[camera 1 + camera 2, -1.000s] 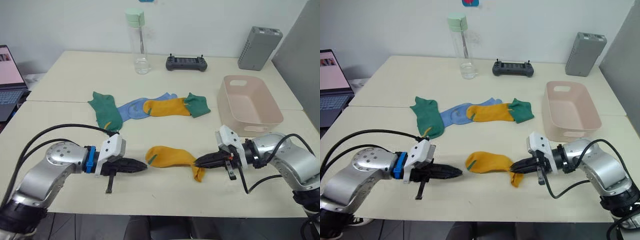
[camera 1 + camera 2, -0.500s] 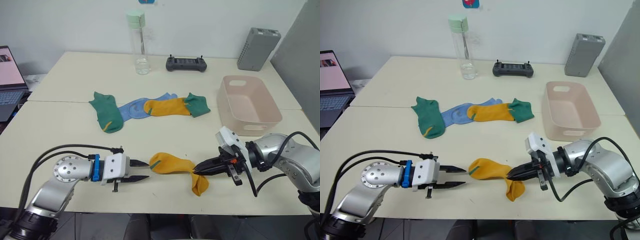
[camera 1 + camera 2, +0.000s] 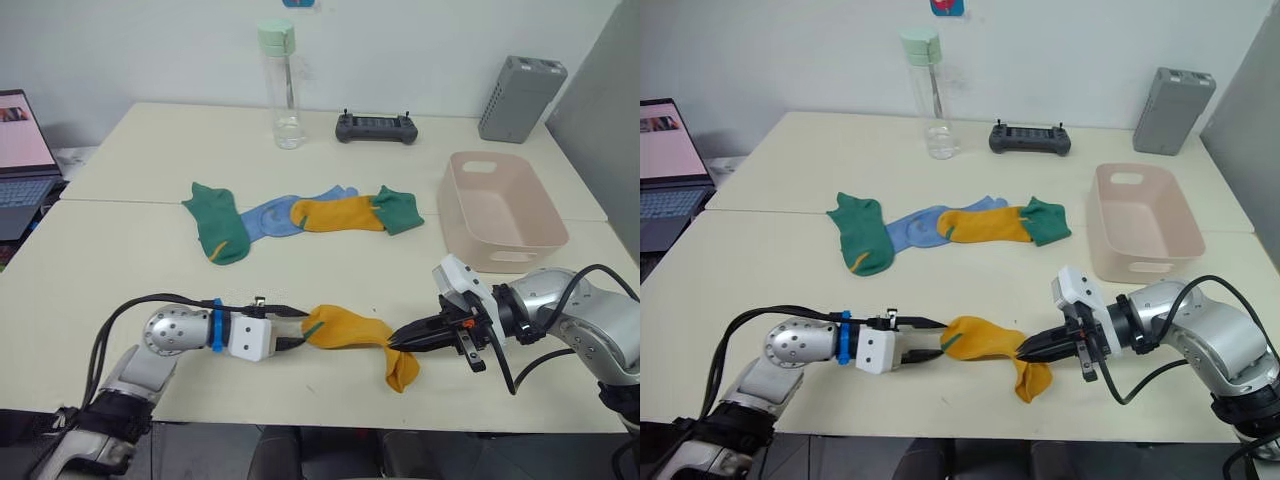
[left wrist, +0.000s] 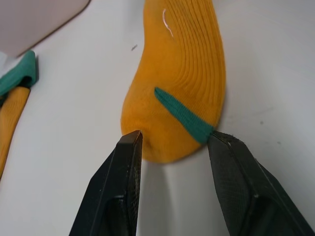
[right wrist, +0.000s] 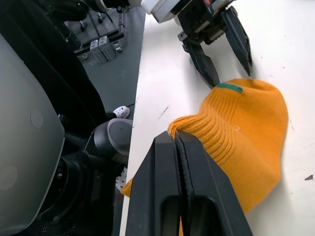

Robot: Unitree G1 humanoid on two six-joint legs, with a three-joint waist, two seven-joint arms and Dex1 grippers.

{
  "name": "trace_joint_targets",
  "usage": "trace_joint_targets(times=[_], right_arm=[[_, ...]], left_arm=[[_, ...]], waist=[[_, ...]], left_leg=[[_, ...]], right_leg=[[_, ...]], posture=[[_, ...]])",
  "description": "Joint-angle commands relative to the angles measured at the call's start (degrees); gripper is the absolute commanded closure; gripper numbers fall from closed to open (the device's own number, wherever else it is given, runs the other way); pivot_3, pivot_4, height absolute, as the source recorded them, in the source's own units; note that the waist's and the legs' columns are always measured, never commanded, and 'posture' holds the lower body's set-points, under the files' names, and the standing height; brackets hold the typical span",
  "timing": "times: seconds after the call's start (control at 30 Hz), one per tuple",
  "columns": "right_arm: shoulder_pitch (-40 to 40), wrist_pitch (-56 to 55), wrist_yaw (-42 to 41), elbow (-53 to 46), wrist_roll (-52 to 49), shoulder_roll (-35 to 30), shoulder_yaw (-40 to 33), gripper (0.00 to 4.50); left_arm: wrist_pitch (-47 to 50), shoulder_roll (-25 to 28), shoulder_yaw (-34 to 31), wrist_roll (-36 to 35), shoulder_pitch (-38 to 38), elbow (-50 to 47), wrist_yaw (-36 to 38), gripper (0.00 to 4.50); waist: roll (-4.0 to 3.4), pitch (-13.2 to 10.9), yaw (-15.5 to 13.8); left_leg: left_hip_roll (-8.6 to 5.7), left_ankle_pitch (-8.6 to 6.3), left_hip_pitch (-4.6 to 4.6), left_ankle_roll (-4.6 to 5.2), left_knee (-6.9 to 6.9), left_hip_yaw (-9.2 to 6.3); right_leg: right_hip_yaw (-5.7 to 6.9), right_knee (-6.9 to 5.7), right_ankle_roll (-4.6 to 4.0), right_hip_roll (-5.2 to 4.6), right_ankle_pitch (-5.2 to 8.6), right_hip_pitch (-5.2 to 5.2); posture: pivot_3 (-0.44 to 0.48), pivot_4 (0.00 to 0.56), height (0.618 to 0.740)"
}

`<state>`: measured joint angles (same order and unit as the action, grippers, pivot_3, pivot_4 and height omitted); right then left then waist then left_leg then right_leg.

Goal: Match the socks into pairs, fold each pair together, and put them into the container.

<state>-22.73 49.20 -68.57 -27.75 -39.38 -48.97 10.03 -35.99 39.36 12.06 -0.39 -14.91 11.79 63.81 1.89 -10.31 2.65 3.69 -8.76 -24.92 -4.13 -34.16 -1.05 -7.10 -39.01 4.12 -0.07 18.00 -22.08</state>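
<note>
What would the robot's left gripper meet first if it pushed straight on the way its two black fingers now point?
The left gripper, fingers open, would meet the near end of the mustard-yellow fabric sock lying on the table, by its green stripe. That end already sits between the fingertips, so contact looks almost immediate.

A mustard-yellow sock lies nearest the counter's front edge, well in front of the pink container, its green-tabbed end flat and its other end bunched and drooping. Farther back, level with the container and off to its left, lie a dark green sock, a light blue sock, another yellow sock and a second green sock, overlapping in a row. The container stands upright.
</note>
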Motion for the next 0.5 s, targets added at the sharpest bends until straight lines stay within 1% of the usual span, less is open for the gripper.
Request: trace_joint_targets(times=[0.03,0.07,0.13,0.2,0.27,0.4,0.5], right_arm=[[0.2,-0.8,0.1,-0.8,-0.4,-0.6,-1.3,4.5],[0.3,-0.9,0.1,-0.8,-0.3,-0.6,-1.3,4.5],[0.6,-1.0,0.1,-0.9,-0.3,-0.7,-1.3,4.5],[0.9,-1.1,0.2,-0.9,-0.1,-0.8,-1.3,4.5],[1.0,-1.5,0.0,-0.8,0.3,-1.0,-1.2,4.5],[1.2,-2.0,-0.1,-0.3,0.7,-1.2,-1.2,4.5],[1.2,-2.6,-0.2,0.4,0.8,-1.3,-1.3,4.5]], left_arm=[[-2.9,-0.6,0.8,-0.2,-1.4,1.4,-0.6,2.39],[-3.1,-0.9,0.9,-0.7,-1.8,1.7,-0.5,2.78],[-2.8,-1.0,1.2,-1.8,-2.1,1.7,-0.1,3.23],[-2.3,-0.5,1.3,-3.3,-1.7,0.7,0.9,3.9],[-1.8,-0.1,1.1,-4.5,-1.4,0.0,1.5,4.48],[0.5,0.8,0.0,-7.3,-0.8,-1.8,2.2,4.48],[4.4,2.2,-1.7,-10.3,-0.1,-4.4,2.3,4.48]], waist=[[0.0,0.0,0.0],[0.0,0.0,0.1],[0.0,0.0,0.1],[0.0,0.0,0.1],[0.0,0.0,0.1],[0.0,0.0,0.2],[0.0,0.0,0.3]], left_leg=[[0.0,0.0,0.0,0.0,0.0,0.01],[0.0,0.0,0.0,0.0,0.0,0.0],[0.0,0.0,0.0,0.0,0.0,-0.01],[0.01,0.0,0.0,0.0,0.01,-0.01],[0.0,0.0,0.0,0.0,0.02,-0.02],[0.01,0.0,0.0,0.0,0.02,-0.03],[0.01,0.0,0.0,0.0,0.01,-0.03]], right_leg=[[-0.01,0.0,0.01,0.0,-0.01,0.0],[0.0,0.0,0.02,0.0,-0.01,0.0],[0.01,-0.01,0.02,0.01,-0.01,0.0],[0.02,-0.01,0.02,0.01,-0.01,0.0],[0.02,-0.01,0.01,0.01,-0.01,0.0],[0.03,-0.02,0.01,0.02,-0.01,0.0],[0.02,-0.02,0.02,0.02,-0.01,0.01]], posture=[[0.0,0.15,0.74],[0.0,0.15,0.74],[0.0,0.15,0.74],[0.0,0.15,0.74],[0.0,0.15,0.74],[0.0,0.15,0.74],[0.0,0.15,0.74]])
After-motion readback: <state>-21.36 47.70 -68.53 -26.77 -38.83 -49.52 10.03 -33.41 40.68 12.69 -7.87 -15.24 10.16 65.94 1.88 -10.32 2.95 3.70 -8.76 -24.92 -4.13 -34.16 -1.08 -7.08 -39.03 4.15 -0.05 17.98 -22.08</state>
